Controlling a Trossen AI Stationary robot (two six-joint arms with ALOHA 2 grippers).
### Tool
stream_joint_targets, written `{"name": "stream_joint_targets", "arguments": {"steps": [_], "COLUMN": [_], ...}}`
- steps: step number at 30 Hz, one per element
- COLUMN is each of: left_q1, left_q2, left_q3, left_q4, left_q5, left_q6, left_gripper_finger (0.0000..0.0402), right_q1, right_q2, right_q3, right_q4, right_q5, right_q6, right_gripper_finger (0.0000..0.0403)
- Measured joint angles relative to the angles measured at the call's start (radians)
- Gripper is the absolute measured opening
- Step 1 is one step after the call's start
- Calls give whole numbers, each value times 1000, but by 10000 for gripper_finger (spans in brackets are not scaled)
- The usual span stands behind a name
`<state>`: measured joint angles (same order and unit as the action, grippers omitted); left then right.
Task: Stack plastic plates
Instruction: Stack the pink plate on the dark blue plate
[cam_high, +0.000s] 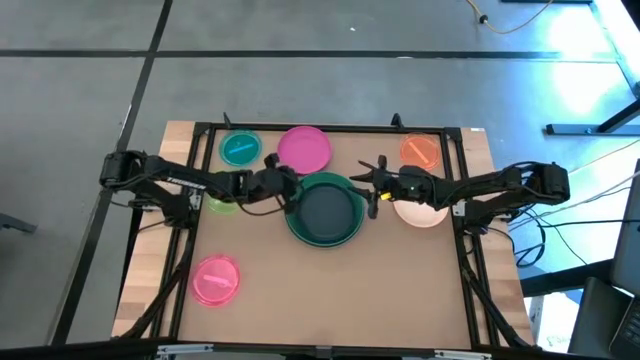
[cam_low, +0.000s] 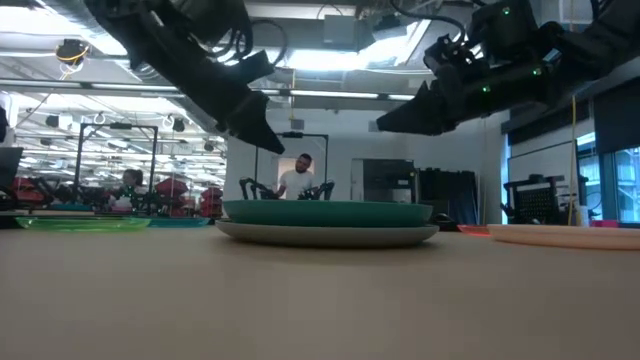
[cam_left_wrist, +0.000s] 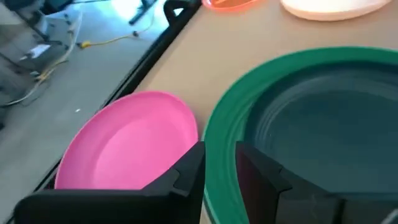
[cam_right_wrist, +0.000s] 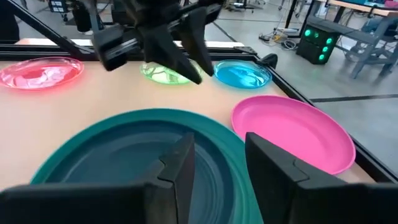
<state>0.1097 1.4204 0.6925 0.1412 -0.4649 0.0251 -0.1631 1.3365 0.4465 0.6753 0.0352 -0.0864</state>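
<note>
A stack stands mid-table: the dark slate plate (cam_high: 326, 213) nests in the teal-green plate (cam_high: 298, 226), which rests on the grey plate (cam_low: 330, 236). Flat on the table lie the magenta plate (cam_high: 304, 147), cream plate (cam_high: 424, 214), small teal plate (cam_high: 240, 148), orange plate (cam_high: 420, 150), green plate (cam_high: 222, 203) and pink plate (cam_high: 215, 279). My left gripper (cam_left_wrist: 221, 171) is open above the stack's left rim (cam_high: 292, 190). My right gripper (cam_right_wrist: 217, 165) is open above its right rim (cam_high: 368, 188). The low view shows both raised clear of the plates.
A black frame rail (cam_high: 330, 128) runs round the table top. The near half of the table holds only the pink plate. The left arm passes over the green plate, the right arm over the cream one. A person (cam_low: 298, 178) stands in the room beyond.
</note>
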Motion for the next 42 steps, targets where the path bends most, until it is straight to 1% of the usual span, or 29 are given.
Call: {"name": "stream_joint_targets", "arguments": {"steps": [2,4,6,8,10,12,14,18,23,29,35,39,42], "left_q1": [36,69,105,138,164,183,202,240,275,306,324,337,343], "left_q2": [0,0,0,0,0,13,32,101,178,223,225,240,267], "left_q3": [13,34,72,120,148,151,151,152,151,151,151,151,150], "left_q4": [-10,-76,-199,-337,-421,-444,-474,-451,-419,-398,-368,-351,-332], "left_q5": [66,77,68,82,142,186,196,187,155,152,172,227,230], "left_q6": [34,25,14,31,86,170,272,439,551,561,546,575,603], "left_gripper_finger": [82,82,82,82,82,82,82,82,82,82,82,82,82], "right_q1": [0,0,0,0,0,-1,0,-1,-1,-1,-1,-1,-1], "right_q2": [0,0,0,0,0,0,0,1,5,5,5,5,5], "right_q3": [0,0,0,0,0,0,0,0,0,0,0,0,0], "right_q4": [-10,-28,-42,-46,-46,-45,-45,-78,-81,-85,-83,-67,-52], "right_q5": [0,0,2,2,3,6,24,34,34,34,33,21,-1], "right_q6": [-1,-1,-1,-1,-1,-1,3,5,6,3,3,3,3], "right_gripper_finger": [134,134,134,134,134,134,134,134,134,134,134,134,134]}}
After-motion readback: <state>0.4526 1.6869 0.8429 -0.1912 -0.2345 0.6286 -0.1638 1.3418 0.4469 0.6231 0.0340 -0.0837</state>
